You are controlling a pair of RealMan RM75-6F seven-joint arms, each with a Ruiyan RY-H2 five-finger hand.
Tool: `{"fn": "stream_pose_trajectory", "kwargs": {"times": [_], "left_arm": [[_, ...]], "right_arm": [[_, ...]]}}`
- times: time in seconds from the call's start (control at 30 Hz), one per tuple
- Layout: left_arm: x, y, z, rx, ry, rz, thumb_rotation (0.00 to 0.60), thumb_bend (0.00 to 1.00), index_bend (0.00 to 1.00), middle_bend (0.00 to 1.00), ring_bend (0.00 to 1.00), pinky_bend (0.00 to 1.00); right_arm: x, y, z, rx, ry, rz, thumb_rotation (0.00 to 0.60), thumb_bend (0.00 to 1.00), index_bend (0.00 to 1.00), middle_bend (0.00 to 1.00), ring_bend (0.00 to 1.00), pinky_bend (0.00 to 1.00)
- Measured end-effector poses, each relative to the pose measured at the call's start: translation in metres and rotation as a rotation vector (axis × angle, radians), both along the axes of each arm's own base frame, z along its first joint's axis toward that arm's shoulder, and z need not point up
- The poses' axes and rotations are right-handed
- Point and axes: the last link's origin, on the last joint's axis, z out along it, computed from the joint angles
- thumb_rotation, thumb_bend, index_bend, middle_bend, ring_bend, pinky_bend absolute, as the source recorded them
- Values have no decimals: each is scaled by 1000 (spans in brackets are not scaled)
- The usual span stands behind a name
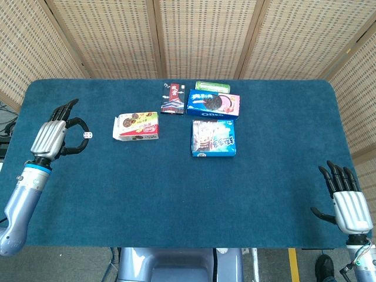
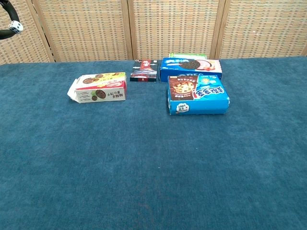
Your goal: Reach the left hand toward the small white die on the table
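Observation:
The small white die [image 1: 87, 135] is pinched between the thumb and a finger of my left hand [image 1: 54, 134], lifted well above the blue table at its left side. In the chest view the die [image 2: 15, 27] shows at the top left corner with only dark fingertips [image 2: 5, 32] around it. My right hand [image 1: 346, 198] hovers above the table's near right corner, fingers spread and holding nothing.
A red-and-white cookie box [image 1: 137, 127] lies just right of the left hand. Further back stand a dark red packet [image 1: 173, 98], an Oreo box [image 1: 213, 104] and a green tube [image 1: 211, 86]. A blue biscuit box [image 1: 214, 138] lies mid-table.

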Motion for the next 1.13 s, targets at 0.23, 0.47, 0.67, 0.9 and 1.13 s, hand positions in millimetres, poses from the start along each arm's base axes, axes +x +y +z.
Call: {"fn": "stream_pose_trajectory", "kwargs": {"times": [0.23,0.47,0.67,0.9,1.13], "left_arm": [[1,-1,-9,-26,-13,-4,600,350,105,0,0,0],[1,0,-11,-26,-18,-9,600,351,33,0,0,0],[-4,-4,-9,-15,-22,-7,600,319,0,0,0,0],[-41,-35,4,64,46,35,600,28,0,0,0,0],[-96,-99,16,158,115,179,600,0,0,0,0,0]], "right_arm": [[0,0,0,0,-1,-1,600,0,69,0,0,0],[-1,0,0,3,-3,-4,600,0,79,0,0,0],[0,0,0,2,-3,-2,600,0,79,0,0,0],[0,0,0,2,-4,0,600,0,79,0,0,0],[0,1,0,0,-3,3,600,0,79,0,0,0]]}}
